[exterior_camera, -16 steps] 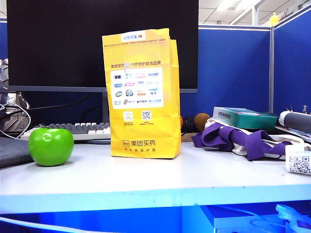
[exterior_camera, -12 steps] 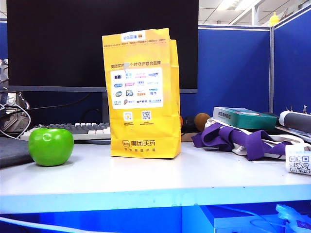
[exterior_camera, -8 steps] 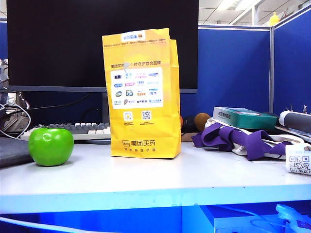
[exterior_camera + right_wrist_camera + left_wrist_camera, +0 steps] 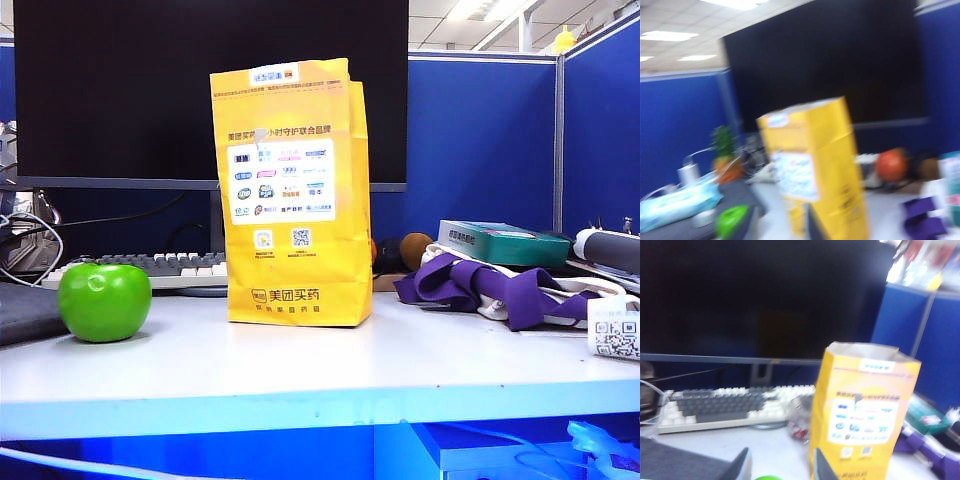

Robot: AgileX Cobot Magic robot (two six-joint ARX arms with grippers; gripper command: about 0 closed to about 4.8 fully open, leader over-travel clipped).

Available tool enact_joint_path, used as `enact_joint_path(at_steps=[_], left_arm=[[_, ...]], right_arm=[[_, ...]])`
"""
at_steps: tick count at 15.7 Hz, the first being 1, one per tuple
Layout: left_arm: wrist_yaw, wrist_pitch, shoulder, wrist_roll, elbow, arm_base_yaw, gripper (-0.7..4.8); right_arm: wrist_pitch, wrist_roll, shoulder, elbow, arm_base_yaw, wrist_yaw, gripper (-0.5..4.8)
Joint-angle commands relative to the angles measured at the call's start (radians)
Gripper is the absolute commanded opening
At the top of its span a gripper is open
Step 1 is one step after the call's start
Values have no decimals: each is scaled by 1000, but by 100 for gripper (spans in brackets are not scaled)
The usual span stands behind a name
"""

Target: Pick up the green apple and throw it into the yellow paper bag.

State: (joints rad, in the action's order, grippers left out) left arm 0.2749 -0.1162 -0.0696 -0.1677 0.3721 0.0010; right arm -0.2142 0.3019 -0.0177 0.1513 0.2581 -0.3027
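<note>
The green apple (image 4: 104,300) sits on the white table (image 4: 300,370) at the left, a short way from the yellow paper bag (image 4: 292,190), which stands upright in the middle with its top open. Neither gripper shows in the exterior view. In the left wrist view my left gripper (image 4: 782,467) is open and empty, with the apple (image 4: 769,478) just showing between its fingers and the bag (image 4: 862,415) beside one finger. The right wrist view is blurred. There my right gripper (image 4: 782,225) stands open, the apple (image 4: 732,220) beside one finger and the bag (image 4: 815,165) behind the other.
Behind the bag are a large dark monitor (image 4: 120,90) and a keyboard (image 4: 150,268). A grey pad (image 4: 25,310) lies beside the apple. At the right lie purple cloth (image 4: 480,285), a teal box (image 4: 500,242) and a small QR-coded item (image 4: 615,340).
</note>
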Motion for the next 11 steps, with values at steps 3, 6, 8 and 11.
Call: enact_joint_path(at_steps=[3,6,8,11], left_arm=[[-10,-207,-261,120,256,-1,221],[2,-298,-458,183,393,-3,222],[67,-323,-560,187,451,-3,247],[90,-455,-698,229,529,-3,256]], right_arm=[[36,-13,-227,155,9,41,97],[84,-11,-451,272,25,-23,95],[123,-45,-576,369,61,-41,95],[274,-127,-739,522,120,-61,95]])
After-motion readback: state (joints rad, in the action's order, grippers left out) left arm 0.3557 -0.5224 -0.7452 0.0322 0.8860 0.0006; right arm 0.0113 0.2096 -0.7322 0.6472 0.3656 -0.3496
